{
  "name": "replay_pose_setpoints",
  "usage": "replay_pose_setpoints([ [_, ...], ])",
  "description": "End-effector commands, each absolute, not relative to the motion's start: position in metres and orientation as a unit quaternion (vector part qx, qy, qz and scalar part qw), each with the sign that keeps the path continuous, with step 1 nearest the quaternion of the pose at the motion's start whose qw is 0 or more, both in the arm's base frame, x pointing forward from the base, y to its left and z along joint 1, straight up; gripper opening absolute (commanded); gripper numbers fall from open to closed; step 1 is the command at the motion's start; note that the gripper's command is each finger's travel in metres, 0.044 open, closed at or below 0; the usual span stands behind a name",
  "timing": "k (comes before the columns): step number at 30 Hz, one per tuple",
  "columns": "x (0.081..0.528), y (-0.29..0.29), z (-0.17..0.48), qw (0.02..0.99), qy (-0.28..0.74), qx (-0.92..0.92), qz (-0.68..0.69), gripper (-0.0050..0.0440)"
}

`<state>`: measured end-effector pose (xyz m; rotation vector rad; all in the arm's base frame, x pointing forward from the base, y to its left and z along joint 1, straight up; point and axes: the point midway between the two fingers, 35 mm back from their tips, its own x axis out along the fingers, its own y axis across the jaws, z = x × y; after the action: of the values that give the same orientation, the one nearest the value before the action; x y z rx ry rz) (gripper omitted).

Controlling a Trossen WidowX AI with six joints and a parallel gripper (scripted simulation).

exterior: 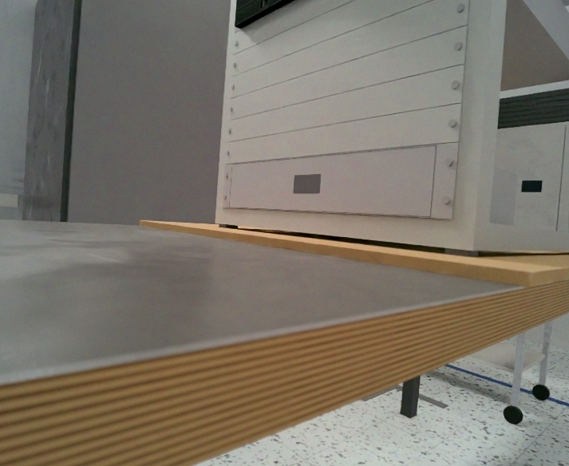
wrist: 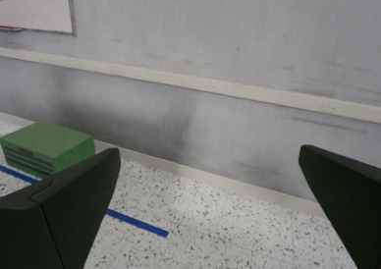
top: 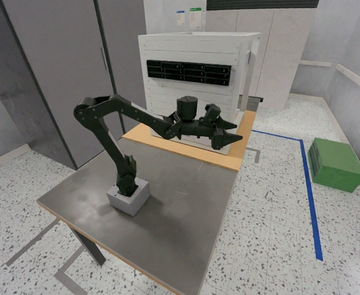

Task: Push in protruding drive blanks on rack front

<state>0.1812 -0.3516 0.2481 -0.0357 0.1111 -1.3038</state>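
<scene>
The white rack [top: 191, 47] [exterior: 345, 110] stands upright on a wooden board [top: 186, 150] [exterior: 499, 264]. Its black drive bay is high on the front in the top view; the exterior view shows only its lower corner. In the top row, a drive blank [top: 170, 66] left of the middle and another drive blank [top: 217, 68] at the right end appear to stick out. How far is too small to tell. My gripper [top: 239, 132] [wrist: 210, 154] is open and empty, below the bay and in front of the rack's lower right, pointing right, away from the rack's front.
The arm's grey base block [top: 130, 200] sits on the metal-topped table [top: 189, 209] [exterior: 124, 301]. A tall grey cabinet [top: 56, 63] stands left of the table. A green box [top: 335, 164] [wrist: 49, 139] is on the floor at the right. My forearm crosses in front of the rack's lower part.
</scene>
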Motion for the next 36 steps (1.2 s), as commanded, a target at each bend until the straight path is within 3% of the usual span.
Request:
replay_pose_setpoints([
  [1, 0.182, -0.347, 0.263, 0.798, 0.033, -0.012, -0.602, 0.0440],
  [20, 0.188, -0.317, 0.274, 0.824, 0.027, 0.074, -0.561, 0.0440],
  [36, 0.201, -0.243, 0.299, 0.852, 0.011, 0.284, -0.439, 0.0440],
])
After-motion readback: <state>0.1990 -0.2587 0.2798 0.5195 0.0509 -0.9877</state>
